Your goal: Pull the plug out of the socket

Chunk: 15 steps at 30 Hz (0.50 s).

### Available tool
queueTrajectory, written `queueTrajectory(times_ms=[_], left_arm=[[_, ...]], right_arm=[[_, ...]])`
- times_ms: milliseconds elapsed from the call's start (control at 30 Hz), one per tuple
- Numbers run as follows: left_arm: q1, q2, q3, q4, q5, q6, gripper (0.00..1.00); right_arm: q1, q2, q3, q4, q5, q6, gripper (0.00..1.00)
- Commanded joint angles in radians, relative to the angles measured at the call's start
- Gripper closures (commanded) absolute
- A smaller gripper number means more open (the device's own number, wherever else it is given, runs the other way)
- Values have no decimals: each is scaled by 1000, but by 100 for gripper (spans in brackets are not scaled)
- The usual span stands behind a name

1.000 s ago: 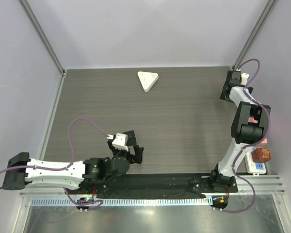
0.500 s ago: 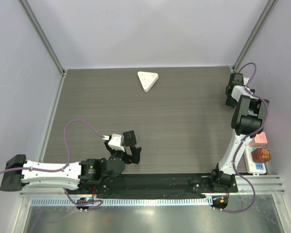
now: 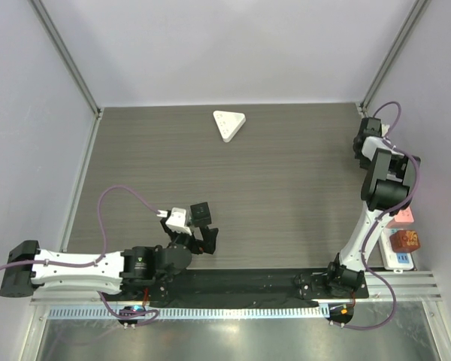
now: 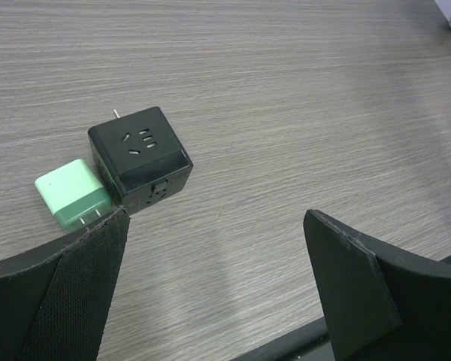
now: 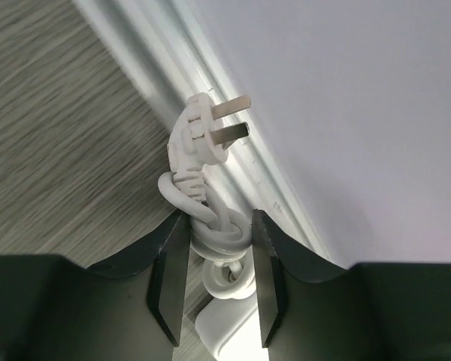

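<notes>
A black cube socket [image 4: 139, 158] lies on the wood-grain table with a light green plug [image 4: 74, 197] set against its left side, prongs toward my left gripper. My left gripper [image 4: 218, 286] hangs open just short of them, nothing between its fingers. From above, the cube [image 3: 201, 211] sits right by the left gripper [image 3: 203, 239], and the green plug is hidden. My right gripper [image 5: 216, 233] is at the table's far right edge [image 3: 363, 143], shut on a coiled white cord [image 5: 219, 235] that ends in a bare white two-prong plug [image 5: 199, 139].
A white triangular adapter [image 3: 229, 124] lies at the back centre. A white power strip [image 3: 397, 257] on the table's right side carries a pink cube [image 3: 400, 216] and an orange cube [image 3: 404, 241]. The right wall and its metal rail [image 5: 233, 158] stand close beside the right gripper.
The right gripper moved up to the right wall and closed on the coiled white cord. The left arm drew back slightly, its gripper still open by the black cube.
</notes>
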<state>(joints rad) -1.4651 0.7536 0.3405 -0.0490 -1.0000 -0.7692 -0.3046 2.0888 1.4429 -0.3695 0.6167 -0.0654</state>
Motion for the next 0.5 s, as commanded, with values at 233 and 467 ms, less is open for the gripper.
queueTrajectory(times_ms=[233, 467], left_arm=[[-4, 41, 12, 44, -57, 8, 2], [-4, 85, 41, 44, -51, 24, 3]], right_arm=[[377, -38, -53, -45, 104, 87, 78], [593, -82, -90, -52, -36, 228, 78]])
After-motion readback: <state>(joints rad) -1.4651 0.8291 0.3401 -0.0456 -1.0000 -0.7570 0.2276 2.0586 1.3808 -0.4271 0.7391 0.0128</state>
